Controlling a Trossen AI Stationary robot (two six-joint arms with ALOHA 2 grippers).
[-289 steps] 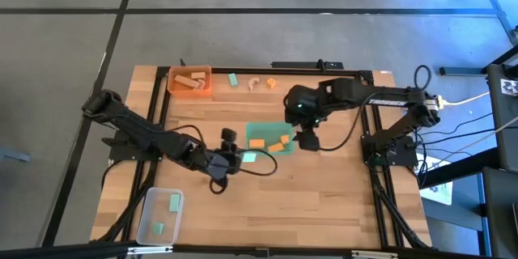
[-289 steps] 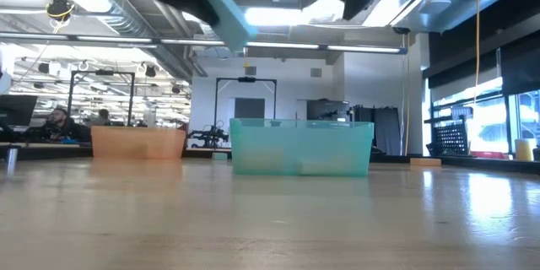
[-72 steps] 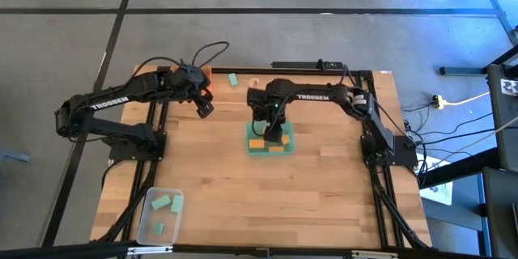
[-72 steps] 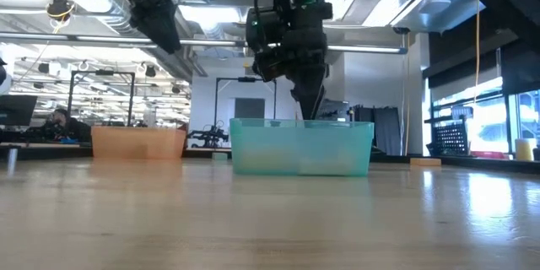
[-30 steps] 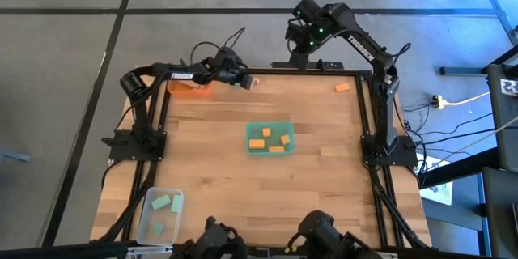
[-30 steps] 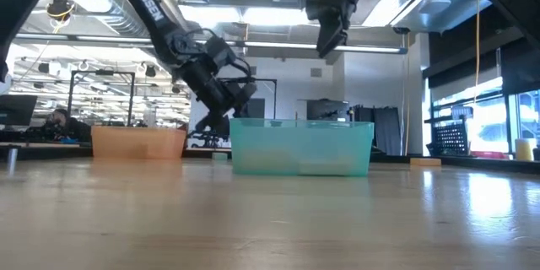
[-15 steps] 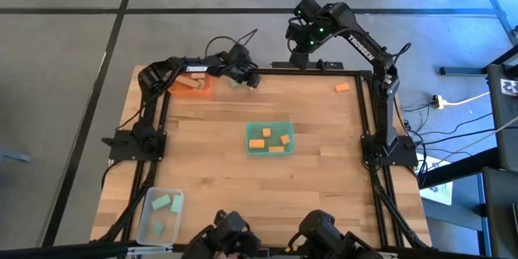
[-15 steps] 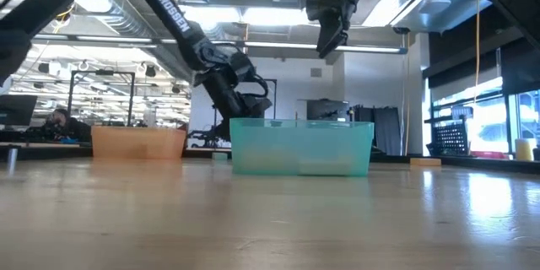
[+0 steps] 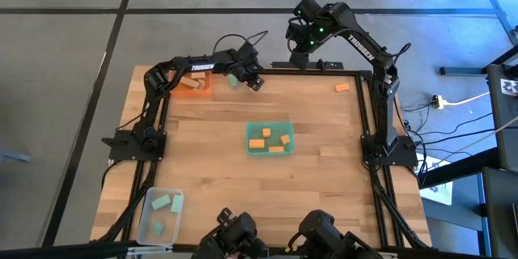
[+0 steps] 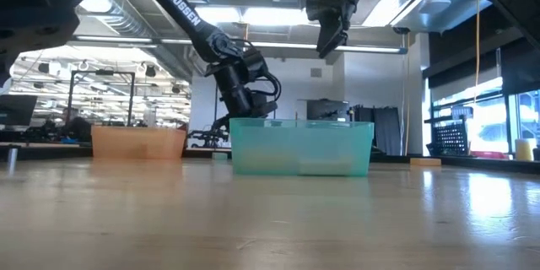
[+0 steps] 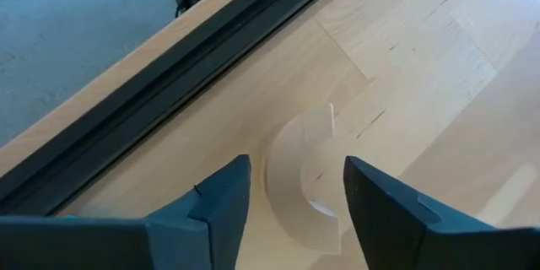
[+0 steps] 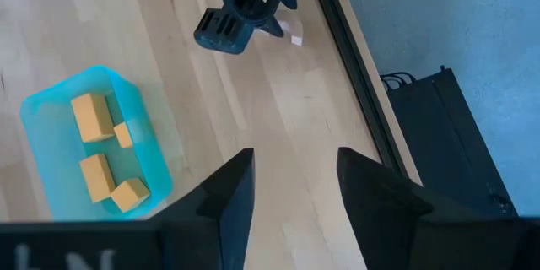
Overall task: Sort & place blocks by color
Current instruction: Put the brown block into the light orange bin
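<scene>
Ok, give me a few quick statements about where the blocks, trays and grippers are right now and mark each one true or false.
1. The green tray mid-table holds orange blocks. True.
2. The clear tray at the near left corner holds pale wood blocks. False: it holds mint-green blocks.
3. The left gripper is open, with a curved pale wood block lying on the table between its fingers. True.
4. The right gripper is closed on an orange block. False: it is open, empty, raised above the table's far edge.
5. One orange block lies loose on the table near the far right corner. True.
6. The orange tray sits at the table's near right corner. False: it is at the far left.
</scene>
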